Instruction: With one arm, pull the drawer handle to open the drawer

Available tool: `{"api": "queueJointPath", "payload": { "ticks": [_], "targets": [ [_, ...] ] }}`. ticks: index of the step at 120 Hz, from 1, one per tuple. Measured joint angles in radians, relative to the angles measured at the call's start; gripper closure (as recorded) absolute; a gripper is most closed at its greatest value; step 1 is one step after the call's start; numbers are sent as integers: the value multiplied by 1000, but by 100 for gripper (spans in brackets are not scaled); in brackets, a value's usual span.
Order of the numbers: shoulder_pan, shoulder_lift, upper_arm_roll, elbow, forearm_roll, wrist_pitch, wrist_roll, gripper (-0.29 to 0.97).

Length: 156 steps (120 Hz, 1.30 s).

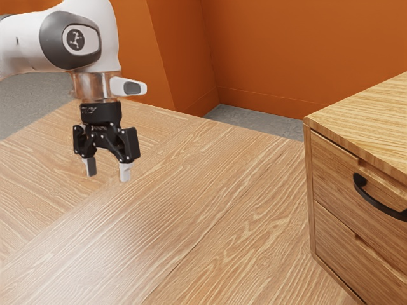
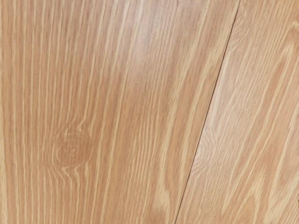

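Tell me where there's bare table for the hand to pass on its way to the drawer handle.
All the table between the open gripper and the cabinet is bare. It is crowded only at the exterior view's right, where the black handle juts from the upper drawer.

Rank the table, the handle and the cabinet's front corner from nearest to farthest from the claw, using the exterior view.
1. The table: directly beneath the claw.
2. The cabinet corner: across the table, toward the exterior view's right.
3. The handle: on the top drawer, further right still.
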Motion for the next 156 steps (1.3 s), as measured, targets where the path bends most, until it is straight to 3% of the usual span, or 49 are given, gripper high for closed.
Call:
{"api": "queueJointPath", "payload": {
  "ticks": [22,31,38,56,80,86,97,106,125,156],
  "targets": [
    [5,-7,0,-8,-16,223,4,0],
    [7,-160,-9,2,-24,268,5,0],
    [-8,-198,-14,-7,-36,293,6,0],
    [-94,-101,-59,-8,-51,403,30,0],
    [-237,-41,-93,-73,-51,813,417,0],
    [-275,-101,-88,-175,-27,924,501,0],
    [-353,-362,-93,-566,14,1157,640,0],
    [-441,-455,-91,-715,30,1289,748,0],
    [-480,-465,-93,-738,30,1464,935,0],
    [-510,-496,-83,-814,4,1599,1150,0]
  ]
}}
